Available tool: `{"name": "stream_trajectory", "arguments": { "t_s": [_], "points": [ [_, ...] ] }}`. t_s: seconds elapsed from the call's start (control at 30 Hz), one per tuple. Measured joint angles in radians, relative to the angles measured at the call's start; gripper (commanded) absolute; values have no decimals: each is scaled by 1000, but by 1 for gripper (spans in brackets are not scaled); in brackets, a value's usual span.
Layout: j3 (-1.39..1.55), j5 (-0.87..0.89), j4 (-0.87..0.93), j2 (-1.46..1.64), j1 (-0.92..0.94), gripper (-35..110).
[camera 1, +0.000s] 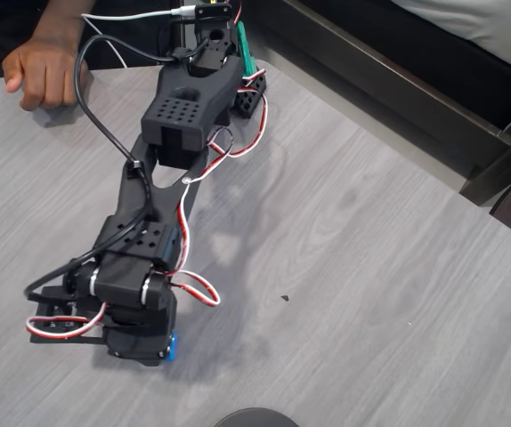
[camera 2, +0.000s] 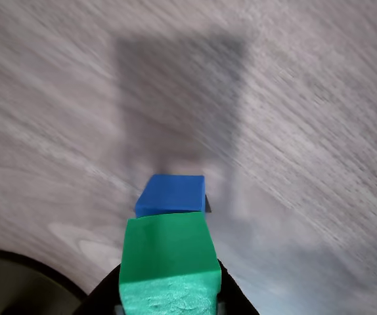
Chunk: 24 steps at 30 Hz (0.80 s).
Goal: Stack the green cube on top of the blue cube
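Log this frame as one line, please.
hand: shut on green cube | blue cube: on table, just beyond | stack: pending

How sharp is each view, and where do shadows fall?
Wrist view: the table is streaked with wood grain, the green cube and blue cube sharper, a dark shadow beyond them. Overhead view: sharp, soft shadow right of the arm.
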Motion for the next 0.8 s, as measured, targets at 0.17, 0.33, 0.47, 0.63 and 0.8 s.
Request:
{"name": "stream_trajectory", "arguments": {
  "t_s": [0.17,0.33,0.47,0.63,0.8],
  "points": [
    [-2,0,0,0,6,28],
    [-6,-9,8,0,11,28],
    [31,-9,15,86,18,28],
    [359,-21,15,472,-26,28],
    [830,-26,-46,1055,-143,0]
  ]
}}
